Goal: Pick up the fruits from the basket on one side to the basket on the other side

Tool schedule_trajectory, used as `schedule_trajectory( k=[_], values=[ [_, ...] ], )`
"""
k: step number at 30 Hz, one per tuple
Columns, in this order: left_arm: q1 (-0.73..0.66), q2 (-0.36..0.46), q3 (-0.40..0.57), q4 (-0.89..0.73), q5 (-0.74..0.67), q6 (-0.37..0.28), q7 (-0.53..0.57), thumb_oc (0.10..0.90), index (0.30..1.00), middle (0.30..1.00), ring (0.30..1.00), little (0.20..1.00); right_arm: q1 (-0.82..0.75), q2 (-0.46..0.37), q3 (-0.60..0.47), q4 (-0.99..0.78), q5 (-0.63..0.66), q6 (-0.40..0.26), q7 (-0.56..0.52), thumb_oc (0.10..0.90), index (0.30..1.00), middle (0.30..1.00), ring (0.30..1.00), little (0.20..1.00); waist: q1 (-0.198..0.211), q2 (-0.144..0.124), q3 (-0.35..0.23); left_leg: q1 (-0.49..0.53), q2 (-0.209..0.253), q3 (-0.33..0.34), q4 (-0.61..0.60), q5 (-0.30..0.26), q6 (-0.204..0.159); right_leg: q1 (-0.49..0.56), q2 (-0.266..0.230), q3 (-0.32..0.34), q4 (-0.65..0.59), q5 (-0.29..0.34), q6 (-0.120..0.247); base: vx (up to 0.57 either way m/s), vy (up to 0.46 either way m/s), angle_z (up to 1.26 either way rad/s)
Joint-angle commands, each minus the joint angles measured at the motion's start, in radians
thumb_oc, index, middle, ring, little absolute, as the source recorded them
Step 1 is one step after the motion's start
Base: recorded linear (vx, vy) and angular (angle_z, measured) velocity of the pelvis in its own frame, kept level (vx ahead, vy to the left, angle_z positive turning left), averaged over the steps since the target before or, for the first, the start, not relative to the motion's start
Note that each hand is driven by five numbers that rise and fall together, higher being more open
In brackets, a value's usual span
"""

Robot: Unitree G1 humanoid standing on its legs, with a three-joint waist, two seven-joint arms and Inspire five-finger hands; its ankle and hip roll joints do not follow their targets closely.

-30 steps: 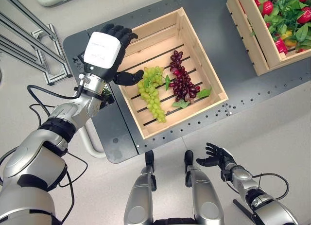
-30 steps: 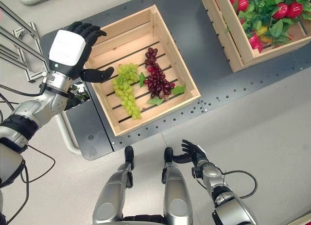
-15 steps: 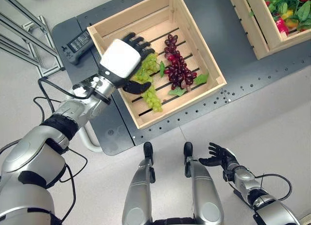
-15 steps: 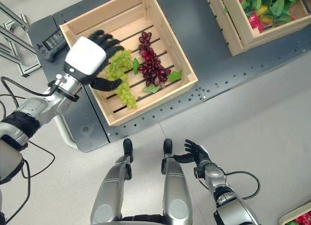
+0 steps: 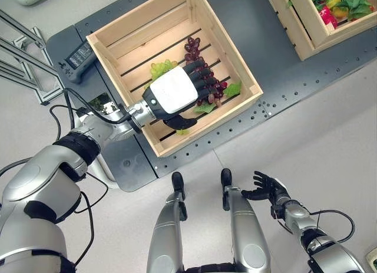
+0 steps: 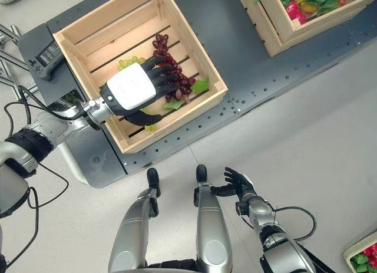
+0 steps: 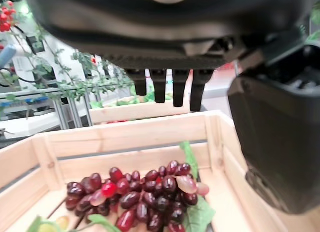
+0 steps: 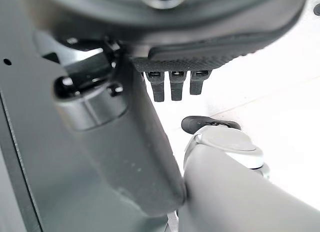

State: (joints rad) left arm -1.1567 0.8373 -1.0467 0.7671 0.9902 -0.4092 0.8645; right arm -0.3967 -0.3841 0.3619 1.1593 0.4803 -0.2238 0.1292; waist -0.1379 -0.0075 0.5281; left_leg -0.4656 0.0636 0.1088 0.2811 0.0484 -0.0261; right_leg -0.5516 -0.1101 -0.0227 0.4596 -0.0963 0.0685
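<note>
The left hand (image 5: pixel 177 93), fingers straight and apart, hovers over the red grapes (image 7: pixel 145 194) in the wooden crate (image 5: pixel 230 55); the right hand (image 5: pixel 268 189) hangs relaxed, fingers apart.

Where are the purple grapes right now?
The purple grapes lie in the slatted wooden crate on the robot's left, beside the green grapes, with the open left hand over them.

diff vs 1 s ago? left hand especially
The left robot hand moved from beside the crate's outer wall into the crate, across the green grapes, and now hangs open over the red grapes; nothing is gripped yet. Both bunches lie where they were. The right robot hand stayed open, low by the legs. The camera shifted too.
</note>
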Motion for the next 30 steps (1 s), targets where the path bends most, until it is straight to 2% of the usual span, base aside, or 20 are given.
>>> schedule_trajectory(
  k=[1,4,6,15,22,30],
  values=[
    [-0.188,0.013,0.06,0.005,-0.031,0.053,0.052,0.8,0.9,0.9,0.9,0.9,0.014,-0.06,-0.026,-0.042,0.033,-0.041,-0.009,0.8,0.9,0.9,0.9,0.9,-0.013,-0.01,-0.008,-0.037,0.034,0.01,0.184,-0.139,-0.016,0.035,-0.052,0.007,-0.037,0.067,0.026,0.02,0.012,-0.1],
    [-0.194,0.02,0.069,0.019,-0.023,0.049,0.125,0.8,0.9,0.9,0.9,0.9,0.017,-0.061,-0.025,-0.043,0.046,-0.044,-0.009,0.8,0.9,0.9,0.9,0.9,-0.017,-0.009,-0.008,-0.044,0.036,0.016,0.182,-0.135,-0.014,0.021,-0.052,0.012,-0.035,0.072,0.025,0.03,0.001,-0.06],
    [-0.173,0.024,0.119,0.035,-0.072,0.064,0.188,0.8,0.9,0.9,0.9,0.9,0.042,-0.061,-0.029,-0.058,0.044,-0.044,-0.011,0.8,0.9,0.9,0.9,0.9,-0.019,-0.008,-0.008,-0.047,0.034,0.018,0.187,-0.143,-0.011,0.013,-0.05,0.016,-0.031,0.07,0.025,0.05,0.001,-0.03],
    [-0.137,0.014,0.214,0.125,-0.228,0.073,0.217,0.8,0.9,0.9,0.9,0.9,0.058,-0.068,-0.018,-0.076,0.047,-0.052,-0.013,0.8,0.9,0.9,0.9,0.9,-0.023,-0.01,-0.008,-0.075,0.028,0.019,0.19,-0.143,-0.007,-0.025,-0.041,0.028,-0.021,0.073,0.02,0.01,0.005,-0.01],
    [-0.195,-0.001,0.207,0.169,-0.243,0.044,0.163,0.8,0.9,0.9,0.9,0.9,0.05,-0.065,0.008,-0.147,0.069,-0.046,-0.036,0.8,0.9,0.9,0.9,0.9,-0.036,-0.025,-0.008,-0.107,0.032,0.033,0.184,-0.142,-0.001,-0.074,-0.024,0.042,-0.02,0.087,0.026,0.0,0.0,0.0],
    [-0.265,-0.001,0.138,0.176,-0.315,0.041,0.06,0.8,0.9,0.9,0.9,0.9,0.065,-0.08,-0.001,-0.161,0.07,-0.038,-0.054,0.8,0.9,0.9,0.9,0.9,-0.057,-0.025,-0.008,-0.135,0.029,0.049,0.166,-0.134,0.003,-0.115,-0.015,0.054,-0.038,0.108,0.032,0.0,0.026,-0.04]
  ],
)
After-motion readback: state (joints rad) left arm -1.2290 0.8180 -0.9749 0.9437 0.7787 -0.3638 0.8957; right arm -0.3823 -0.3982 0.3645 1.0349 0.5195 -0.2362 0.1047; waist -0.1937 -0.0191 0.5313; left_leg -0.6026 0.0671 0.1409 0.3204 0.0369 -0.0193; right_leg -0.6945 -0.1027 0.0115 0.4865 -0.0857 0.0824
